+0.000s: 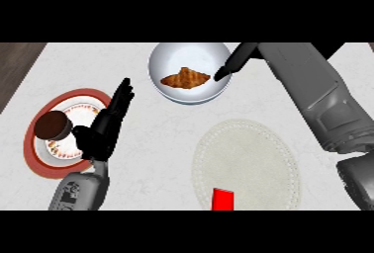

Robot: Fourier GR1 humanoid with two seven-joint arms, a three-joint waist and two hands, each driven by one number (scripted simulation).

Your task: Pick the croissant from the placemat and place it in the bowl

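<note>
Counter: right hand outstretched over bowl rim.

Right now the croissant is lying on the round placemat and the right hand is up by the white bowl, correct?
Not quite. The head view shows the croissant lying in the white bowl, not on the round placemat. The right hand is indeed up by that bowl.
</note>
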